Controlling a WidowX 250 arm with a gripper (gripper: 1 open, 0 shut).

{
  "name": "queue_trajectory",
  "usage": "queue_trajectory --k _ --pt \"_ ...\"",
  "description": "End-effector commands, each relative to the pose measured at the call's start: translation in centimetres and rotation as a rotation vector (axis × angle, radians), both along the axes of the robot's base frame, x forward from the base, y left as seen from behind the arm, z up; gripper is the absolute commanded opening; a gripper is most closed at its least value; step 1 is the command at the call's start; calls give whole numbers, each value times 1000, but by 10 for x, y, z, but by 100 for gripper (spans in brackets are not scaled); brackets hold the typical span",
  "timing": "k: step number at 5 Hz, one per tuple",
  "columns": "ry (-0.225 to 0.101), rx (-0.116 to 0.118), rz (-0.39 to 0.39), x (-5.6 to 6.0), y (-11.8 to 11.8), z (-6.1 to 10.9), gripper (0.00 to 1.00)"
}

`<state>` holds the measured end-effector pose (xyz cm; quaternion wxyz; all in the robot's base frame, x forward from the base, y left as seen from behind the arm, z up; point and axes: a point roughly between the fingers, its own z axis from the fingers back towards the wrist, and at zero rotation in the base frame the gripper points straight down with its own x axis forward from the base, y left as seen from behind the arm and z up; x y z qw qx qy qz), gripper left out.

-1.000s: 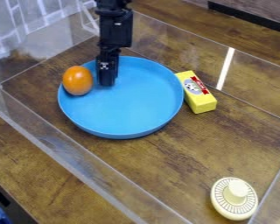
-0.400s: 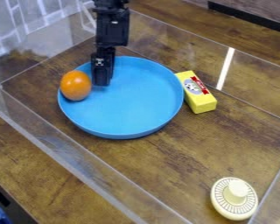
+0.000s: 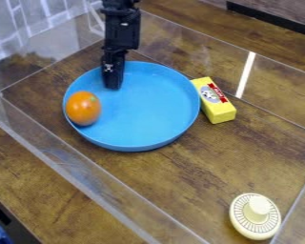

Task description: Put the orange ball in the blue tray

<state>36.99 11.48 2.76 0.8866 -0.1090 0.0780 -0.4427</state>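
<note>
- The orange ball (image 3: 83, 108) now lies inside the left part of the blue tray (image 3: 155, 119), below and to the left of the gripper (image 3: 113, 79) as the camera sees it. A second ago it sat higher, pressed against the fingers on their left; it has since rolled down along the rim wall and come clear of them.
- The gripper hangs above the tray's upper-left rim, pointing steeply down, its place unchanged. Nothing sits between its fingers; from this angle I cannot tell how far apart they stand.
- With the ball resting on the tray floor and free of the tool, the task looks essentially done. The remaining risk is the round ball rolling on, though the raised rim should keep it in.
- Well to the gripper's right, just outside the tray, lies the yellow block (image 3: 215, 100); far lower right sits the cream ribbed disc (image 3: 254, 213). Neither has moved.
</note>
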Motion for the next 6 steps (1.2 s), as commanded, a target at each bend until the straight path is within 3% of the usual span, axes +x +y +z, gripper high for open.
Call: queue_trajectory --k 1,2,3,4,5,6 --pt "-44 25 26 2 19 16 100" --pt "-38 28 21 2 21 18 0" --pt "-31 31 16 2 24 14 100" --pt "-23 33 10 1 26 16 0" --pt "-17 35 2 0 27 16 0" --pt "-12 37 -3 -1 30 13 100"
